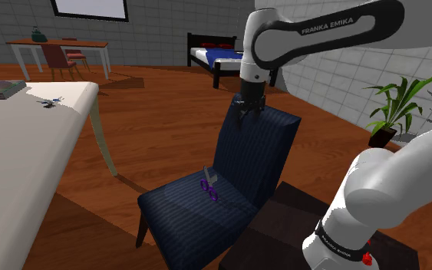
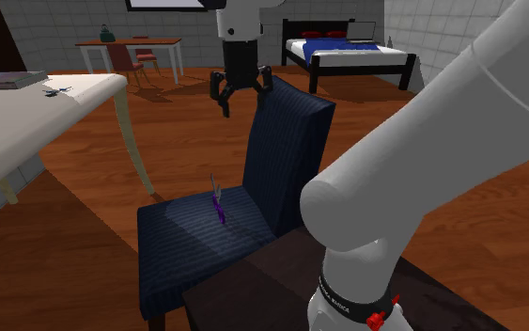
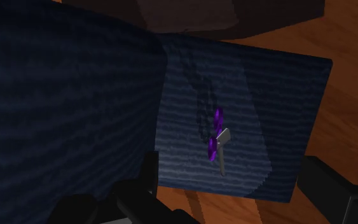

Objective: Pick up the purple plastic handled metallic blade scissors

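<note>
White Franka arm [image 1: 283, 47] arches over one navy upholstered chair [image 1: 183, 226]. Gripper [image 2: 244, 97] hangs above the backrest top, pointing down. The second exterior view shows its fingers spread wide, nothing between them. One pair of scissors [image 3: 217, 137] stands on edge mid-seat, well below. The wrist view separates two purple loops from grey blades.

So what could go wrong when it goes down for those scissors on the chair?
1. The open gripper hangs close by the top of the backrest; on the way down it may bump it.
2. The scissors stand on edge on the seat; the fingers might push them aside or dig into the fabric instead of clasping them.
</note>
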You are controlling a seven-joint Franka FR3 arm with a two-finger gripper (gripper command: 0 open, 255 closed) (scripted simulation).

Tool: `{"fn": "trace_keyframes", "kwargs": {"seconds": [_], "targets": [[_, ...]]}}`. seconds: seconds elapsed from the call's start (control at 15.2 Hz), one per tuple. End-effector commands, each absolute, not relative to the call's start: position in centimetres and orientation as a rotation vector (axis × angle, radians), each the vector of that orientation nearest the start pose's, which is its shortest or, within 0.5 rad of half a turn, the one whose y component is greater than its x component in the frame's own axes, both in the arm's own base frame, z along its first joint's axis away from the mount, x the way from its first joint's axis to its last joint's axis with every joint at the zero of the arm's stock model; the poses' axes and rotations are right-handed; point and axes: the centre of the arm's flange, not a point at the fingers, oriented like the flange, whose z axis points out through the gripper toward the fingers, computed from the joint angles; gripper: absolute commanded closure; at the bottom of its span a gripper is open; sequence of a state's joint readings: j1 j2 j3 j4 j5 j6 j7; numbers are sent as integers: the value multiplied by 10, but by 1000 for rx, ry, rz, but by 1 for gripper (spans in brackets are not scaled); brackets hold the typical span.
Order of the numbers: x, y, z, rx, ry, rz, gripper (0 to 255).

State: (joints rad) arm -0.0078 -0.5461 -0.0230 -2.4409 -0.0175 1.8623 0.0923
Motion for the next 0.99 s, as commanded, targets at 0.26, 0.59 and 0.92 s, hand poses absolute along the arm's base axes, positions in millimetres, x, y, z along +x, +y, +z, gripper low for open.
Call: {"fn": "trace_keyframes", "kwargs": {"seconds": [0.26,0.59,0.92], "targets": [[423,-5,424,-3139,207,65,0],[456,3,367,-3136,229,80,0],[489,10,310,-3134,251,94,0]]}}
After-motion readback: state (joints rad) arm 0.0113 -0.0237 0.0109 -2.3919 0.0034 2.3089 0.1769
